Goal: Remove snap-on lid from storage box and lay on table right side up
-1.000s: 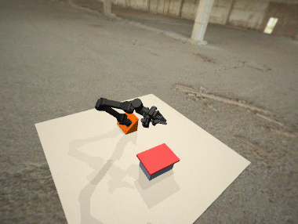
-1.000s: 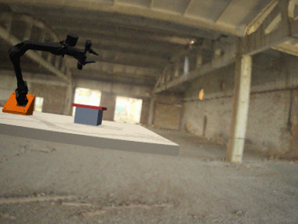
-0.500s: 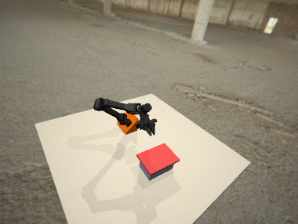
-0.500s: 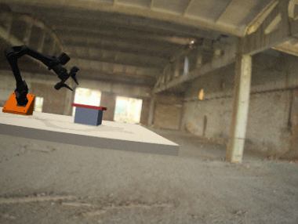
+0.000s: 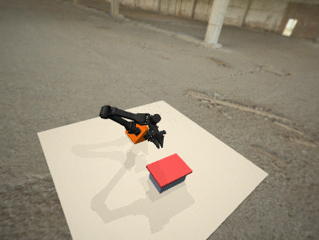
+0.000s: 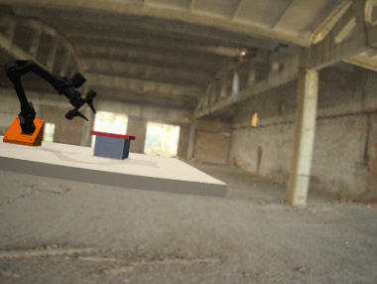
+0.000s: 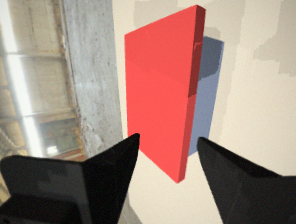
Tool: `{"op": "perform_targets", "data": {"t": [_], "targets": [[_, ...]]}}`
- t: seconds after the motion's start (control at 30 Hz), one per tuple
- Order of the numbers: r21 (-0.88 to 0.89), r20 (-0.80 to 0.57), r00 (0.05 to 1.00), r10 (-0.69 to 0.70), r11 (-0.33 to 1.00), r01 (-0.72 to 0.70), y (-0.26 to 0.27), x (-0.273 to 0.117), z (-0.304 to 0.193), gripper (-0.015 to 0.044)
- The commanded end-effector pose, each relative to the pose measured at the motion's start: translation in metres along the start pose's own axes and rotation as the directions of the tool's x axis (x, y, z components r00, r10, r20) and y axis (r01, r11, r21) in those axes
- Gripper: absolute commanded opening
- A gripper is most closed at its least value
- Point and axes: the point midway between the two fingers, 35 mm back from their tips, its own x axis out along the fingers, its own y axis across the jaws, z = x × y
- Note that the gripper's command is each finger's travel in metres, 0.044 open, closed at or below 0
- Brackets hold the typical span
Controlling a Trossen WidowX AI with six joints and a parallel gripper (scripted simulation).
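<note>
The red lid (image 5: 169, 169) (image 6: 113, 135) (image 7: 159, 85) lies flat on top of the blue-grey storage box (image 5: 173, 183) (image 6: 111, 148) (image 7: 209, 102) and overhangs its sides. The box stands upright on the pale table top. My gripper (image 5: 160, 147) (image 6: 91, 116) (image 7: 168, 140) is open, with nothing between its fingers. It points obliquely down and is above lid height, on the arm-base side of the box, apart from the lid. In the wrist view the lid and box show beyond the fingertips. The far sides of the box are hidden.
The pale table top (image 5: 235, 178) (image 6: 174, 174) has open edges all round. The orange arm base (image 5: 137, 139) (image 6: 22, 137) stands near one edge. Shadows of the arm and box fall across the table top. A concrete hall floor and pillars lie beyond.
</note>
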Motion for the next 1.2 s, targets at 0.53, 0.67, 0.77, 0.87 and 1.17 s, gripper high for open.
{"op": "perform_targets", "data": {"t": [0.53, 0.67, 0.77, 0.87, 1.17], "targets": [[-0.013, 0.001, 1.0, -0.014, 1.0, 0.014, -0.026, 0.034, 0.001, 0.0235], [-0.013, 0.0, 1.0, -0.015, 1.0, 0.015, -0.026, 0.04, 0.0, 0.0235], [-0.013, 0.0, 1.0, -0.016, 1.0, 0.016, -0.026, 0.045, 0.0, 0.0235], [-0.013, 0.0, 1.0, -0.015, 1.0, 0.015, -0.025, 0.05, 0.0, 0.0235], [-0.012, 0.001, 1.0, -0.014, 1.0, 0.014, -0.026, 0.064, 0.001, 0.0235]]}}
